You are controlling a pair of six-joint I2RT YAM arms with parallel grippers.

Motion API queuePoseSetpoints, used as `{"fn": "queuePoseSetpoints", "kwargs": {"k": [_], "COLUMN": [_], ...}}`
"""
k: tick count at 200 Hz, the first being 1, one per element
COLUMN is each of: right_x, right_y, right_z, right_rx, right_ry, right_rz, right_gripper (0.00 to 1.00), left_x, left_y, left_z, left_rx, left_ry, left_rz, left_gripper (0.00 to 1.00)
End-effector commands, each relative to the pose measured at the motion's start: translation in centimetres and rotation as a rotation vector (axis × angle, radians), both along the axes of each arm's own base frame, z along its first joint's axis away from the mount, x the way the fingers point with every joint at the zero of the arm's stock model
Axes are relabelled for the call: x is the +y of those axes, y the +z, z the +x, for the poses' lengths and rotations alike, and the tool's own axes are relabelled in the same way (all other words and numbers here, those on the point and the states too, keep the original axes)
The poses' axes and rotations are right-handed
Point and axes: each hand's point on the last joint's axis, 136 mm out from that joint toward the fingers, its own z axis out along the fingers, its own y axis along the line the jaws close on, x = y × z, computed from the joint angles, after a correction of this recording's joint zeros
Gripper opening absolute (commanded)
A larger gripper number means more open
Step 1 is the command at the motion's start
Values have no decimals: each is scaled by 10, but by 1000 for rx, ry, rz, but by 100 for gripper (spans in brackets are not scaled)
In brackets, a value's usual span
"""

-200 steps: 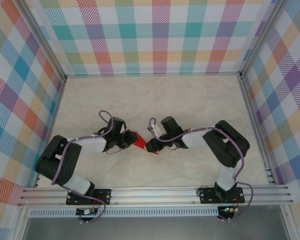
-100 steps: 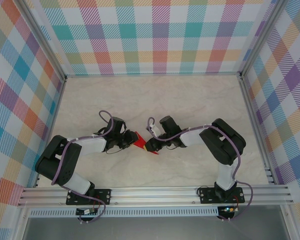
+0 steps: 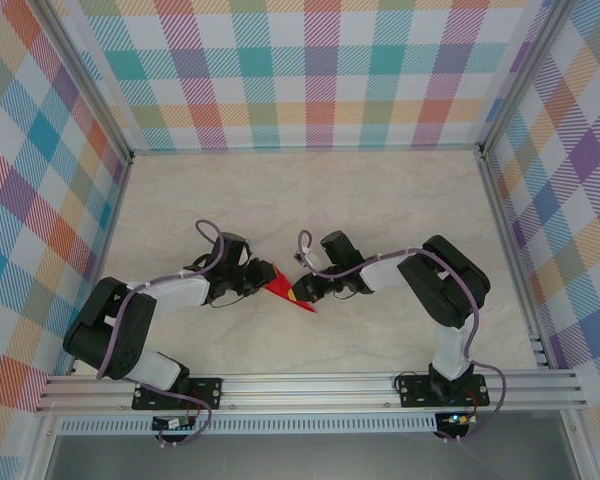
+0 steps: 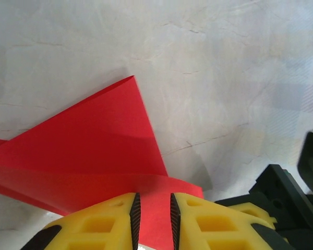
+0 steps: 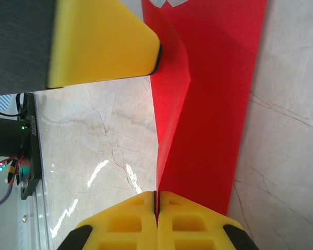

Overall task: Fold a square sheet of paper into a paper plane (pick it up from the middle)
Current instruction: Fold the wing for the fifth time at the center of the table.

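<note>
The red sheet of paper [image 3: 281, 285] lies folded into a pointed shape on the marble table, between my two grippers. In the left wrist view the paper [image 4: 94, 151] spreads under my left gripper [image 4: 153, 197], whose jaws stand a narrow gap apart with red showing through the gap. My left gripper [image 3: 263, 281] sits at the paper's left end. My right gripper [image 5: 157, 194] is shut on a raised crease of the paper [image 5: 214, 104]. From above, the right gripper [image 3: 298, 293] is at the paper's right side. A left finger [image 5: 104, 47] touches the raised flap.
Checked walls enclose the marble table [image 3: 380, 210] on three sides, and an aluminium rail [image 3: 310, 385] carries both arm bases along the near edge. Part of the right gripper's body [image 4: 274, 203] shows at the left wrist view's lower right.
My right gripper has closed its jaws onto the paper's raised crease and edged slightly left. The left gripper has barely moved.
</note>
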Motion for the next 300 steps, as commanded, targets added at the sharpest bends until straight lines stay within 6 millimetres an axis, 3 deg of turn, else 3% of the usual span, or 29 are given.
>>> {"fn": "queuePoseSetpoints", "kwargs": {"k": [1, 114, 199, 300], "right_x": [7, -3, -6, -8], "right_y": [8, -14, -24, -27], "right_z": [1, 6, 6, 6], "right_rx": [46, 277, 308, 303], "right_ry": [6, -94, -120, -121], "right_rz": [43, -15, -52, -67], "right_gripper": [1, 0, 0, 0], "left_x": [-5, -20, -27, -24], "left_y": [15, 15, -2, -15], "left_z": [0, -22, -31, -26], "left_rx": [-46, -69, -42, -16], "left_ry": [-34, -121, -147, -132], "left_rz": [-18, -67, -34, 21], "left_gripper": [25, 29, 28, 24]}}
